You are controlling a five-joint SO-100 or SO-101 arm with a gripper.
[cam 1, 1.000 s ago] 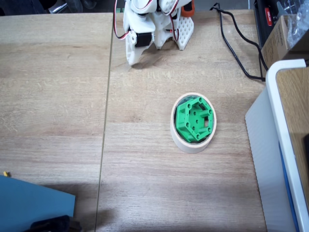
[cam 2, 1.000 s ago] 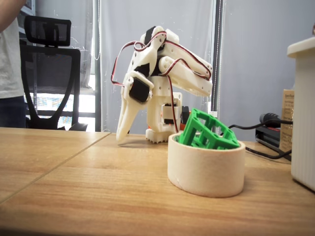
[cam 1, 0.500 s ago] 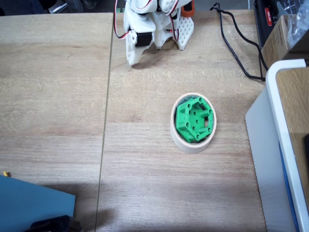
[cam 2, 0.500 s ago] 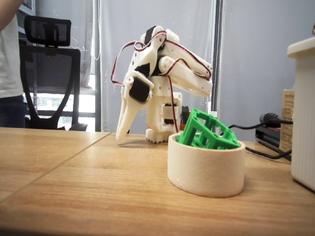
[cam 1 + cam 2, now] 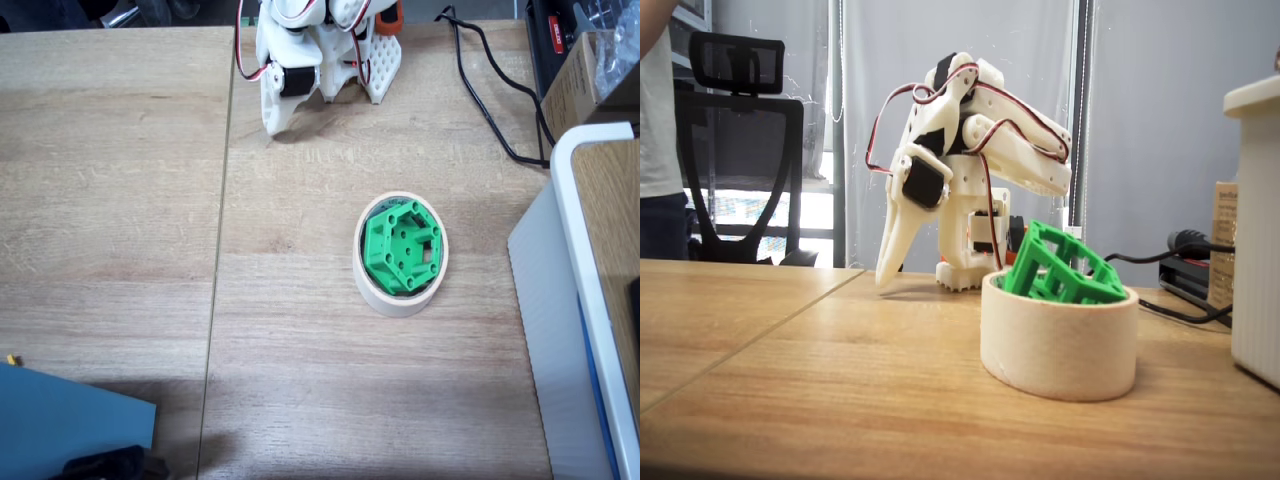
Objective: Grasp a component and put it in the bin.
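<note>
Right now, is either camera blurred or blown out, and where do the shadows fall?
In the fixed view from above, even light, sharp, soft shadow beside the gripper. In the low fixed view, the window behind is blown out, while the component and bin stay sharp.

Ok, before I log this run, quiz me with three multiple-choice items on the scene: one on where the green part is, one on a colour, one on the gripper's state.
1. Where is the component?
A. Inside the bin
B. On the bare table beside it
C. Held in the jaws

2. What colour is the bin?
A. Blue
B. Cream
C. Black

3. How is the gripper?
A. Clamped on the component
B. Inside the bin
C. Holding nothing, tip low near the table by the arm's base, apart from the bin

Answers: 1 A, both fixed views show the part inside the ring, tilted and poking above its rim. 2 B, the ring is cream. 3 C, the side fixed view shows the tip left of the bin.
</note>
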